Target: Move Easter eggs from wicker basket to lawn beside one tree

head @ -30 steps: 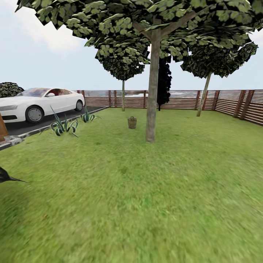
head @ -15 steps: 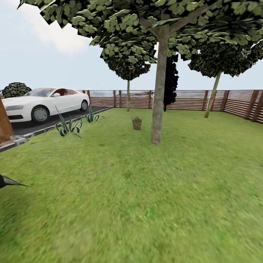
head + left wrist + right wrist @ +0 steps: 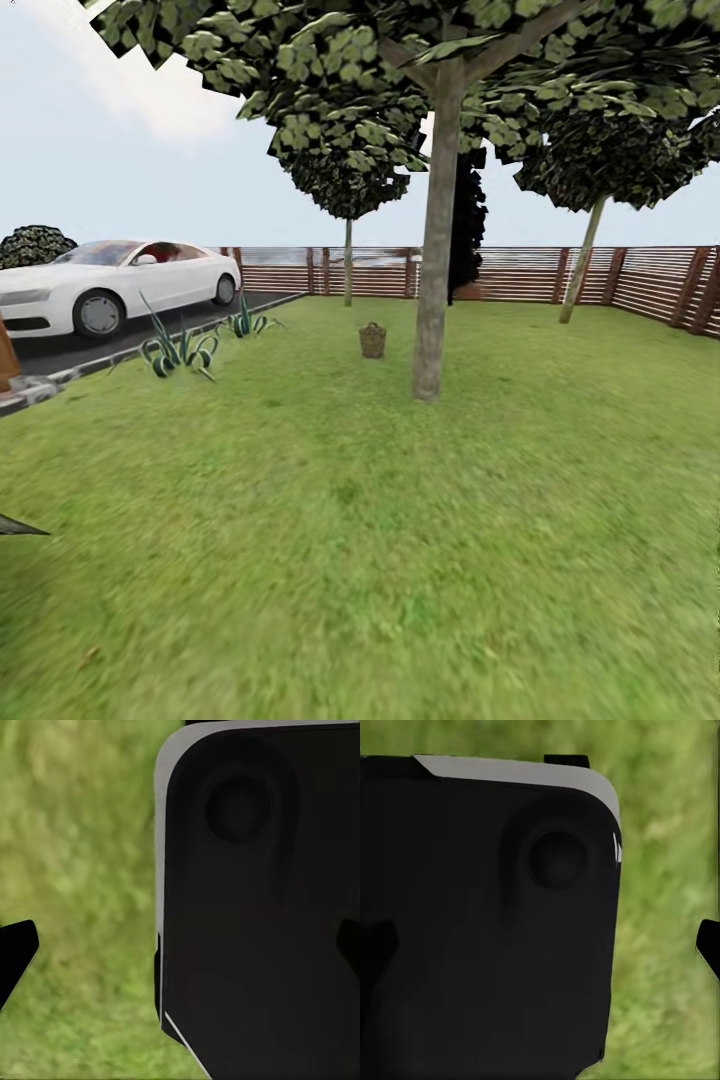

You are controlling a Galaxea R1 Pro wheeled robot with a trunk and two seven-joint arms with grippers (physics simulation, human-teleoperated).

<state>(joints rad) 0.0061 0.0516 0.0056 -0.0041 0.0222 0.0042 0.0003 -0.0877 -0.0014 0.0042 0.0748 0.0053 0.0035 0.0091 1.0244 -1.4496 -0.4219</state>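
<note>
Far ahead on the lawn (image 3: 380,520) stands the small brown wicker basket (image 3: 372,340), just left of the tree (image 3: 436,250) with the thick pale trunk. The Easter eggs are hidden; the basket is too far off to see inside. In the left wrist view my left gripper (image 3: 180,952) is open, its dark fingertips (image 3: 15,954) far apart over grass with a black robot panel (image 3: 255,900) behind. My right gripper (image 3: 540,945) is also open and holds nothing, with a fingertip (image 3: 709,945) showing at each side edge of the view.
A white car (image 3: 110,282) is parked on the dark driveway (image 3: 70,345) at the left, with spiky plants (image 3: 178,350) along its edge. A brown slatted fence (image 3: 620,275) closes the back and right. Two thinner trees (image 3: 347,262) (image 3: 583,260) stand near the fence.
The whole head view has shifted, so the camera moved: tree and basket sit further right and slightly larger than a second ago. Nothing on the lawn itself has moved.
</note>
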